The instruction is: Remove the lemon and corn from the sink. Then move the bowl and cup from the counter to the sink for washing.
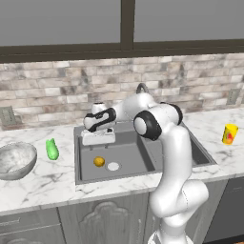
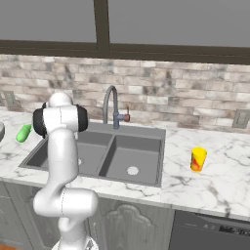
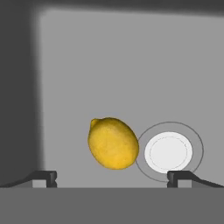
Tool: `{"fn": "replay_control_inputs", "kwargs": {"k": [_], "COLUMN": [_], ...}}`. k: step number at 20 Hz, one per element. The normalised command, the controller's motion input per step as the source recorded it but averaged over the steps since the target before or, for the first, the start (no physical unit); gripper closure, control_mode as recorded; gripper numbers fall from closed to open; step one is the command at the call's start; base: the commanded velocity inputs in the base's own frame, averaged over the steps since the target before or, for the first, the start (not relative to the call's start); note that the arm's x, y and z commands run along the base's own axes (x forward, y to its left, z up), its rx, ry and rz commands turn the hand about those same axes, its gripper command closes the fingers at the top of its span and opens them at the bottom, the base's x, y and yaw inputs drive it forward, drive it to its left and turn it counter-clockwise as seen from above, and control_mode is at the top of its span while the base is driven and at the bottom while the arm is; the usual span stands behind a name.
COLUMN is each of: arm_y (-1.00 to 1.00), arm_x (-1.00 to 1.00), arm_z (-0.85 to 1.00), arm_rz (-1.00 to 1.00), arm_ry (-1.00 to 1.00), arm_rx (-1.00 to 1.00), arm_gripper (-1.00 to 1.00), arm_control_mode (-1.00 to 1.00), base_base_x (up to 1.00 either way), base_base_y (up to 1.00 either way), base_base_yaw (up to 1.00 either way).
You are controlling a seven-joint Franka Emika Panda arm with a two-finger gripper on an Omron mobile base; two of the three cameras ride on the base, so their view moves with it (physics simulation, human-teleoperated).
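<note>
Here, at the far left of the left base view, the bowl [image 1: 16, 159] sits on the marble counter [image 1: 47, 183], with the green corn [image 1: 52, 149] lying just to its right, apart from it and outside the sink [image 1: 138, 162]. Further right, in the middle of that frame, the lemon [image 1: 99, 161] rests on the floor of the sink's left basin, close beside the round white drain [image 1: 113, 166]. The gripper [image 1: 98, 138] hangs above the back of that basin, higher in the frame than the lemon and not touching it. At the right edge of the frame the yellow cup [image 1: 229, 134] stands upright on the counter, well apart from the sink. In the right base view the corn [image 2: 23, 133] shows at the left edge, the curved faucet [image 2: 112, 105] rises behind the sink [image 2: 122, 156] in the centre, and the cup [image 2: 197, 159] stands at the right on the counter [image 2: 215, 185]. In the hand view the lemon [image 3: 113, 143] lies near the centre, its edge meeting the ring of the drain [image 3: 169, 152] to its right. The gripper [image 3: 112, 177] has its two fingertips [image 3: 47, 177] spread wide at the lower corners, with nothing between them.
</note>
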Motion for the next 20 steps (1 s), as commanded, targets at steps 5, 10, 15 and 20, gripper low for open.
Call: {"fn": "replay_control_inputs", "kwargs": {"k": [5, 10, 15, 20], "arm_y": [0.0, 0.0, 0.0, 0.0], "arm_x": [0.0, -0.02, -0.05, -0.05], "arm_z": [-0.16, -0.14, -0.11, -0.09], "arm_rz": [0.0, 0.0, 0.0, 0.0], "arm_ry": [0.0, 0.03, 0.03, 0.04], "arm_rx": [0.0, 0.0, 0.01, 0.01], "arm_gripper": [-1.0, -1.0, -1.0, -1.0], "arm_control_mode": [-1.0, -1.0, -1.0, -1.0], "base_base_x": [0.0, 0.0, 0.0, 0.0], "base_base_y": [0.0, 0.0, 0.0, 0.0], "base_base_yaw": [0.0, 0.0, 0.0, 0.0]}}
